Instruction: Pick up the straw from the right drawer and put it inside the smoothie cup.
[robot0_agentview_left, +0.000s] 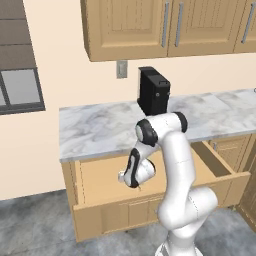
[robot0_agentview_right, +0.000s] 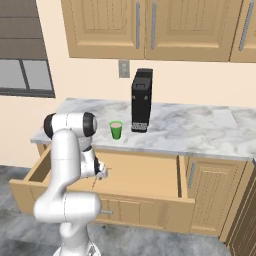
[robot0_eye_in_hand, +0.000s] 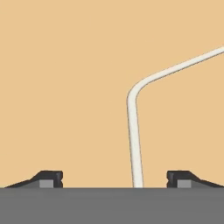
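the tool (robot0_eye_in_hand: 114, 179) hangs low inside the right drawer (robot0_agentview_right: 145, 175), pointed down at its plain light-wood bottom. its two dark fingertips (robot0_eye_in_hand: 49, 178) stand wide apart with nothing clamped between them, so the tool is open.

the straw (robot0_eye_in_hand: 133, 131) lies flat on the drawer bottom directly under the tool. in the hand view it looks pale rather than dark. its long shaft runs up from between the two fingertips, a little nearer the one on the right of that view, touching neither. ahead of the tool the shaft bends sharply, and the shorter bent end slants away toward the upper right of the hand view, past the fingertip on that side.

in the right base view the tool sits just past the arm's wrist, over the left part of the drawer, and a thin dark line shows on the drawer bottom just below it; it is too small there to tell more.

the smoothie cup (robot0_agentview_right: 116, 129), bright green with a lighter rim, stands upright on the marble worktop (robot0_agentview_right: 200, 127), above and beyond the tool, well apart from it. just beside the cup, on its right in that view, stands the black coffee machine (robot0_agentview_right: 141, 100). wooden wall cabinets (robot0_agentview_right: 150, 27) hang above the worktop.
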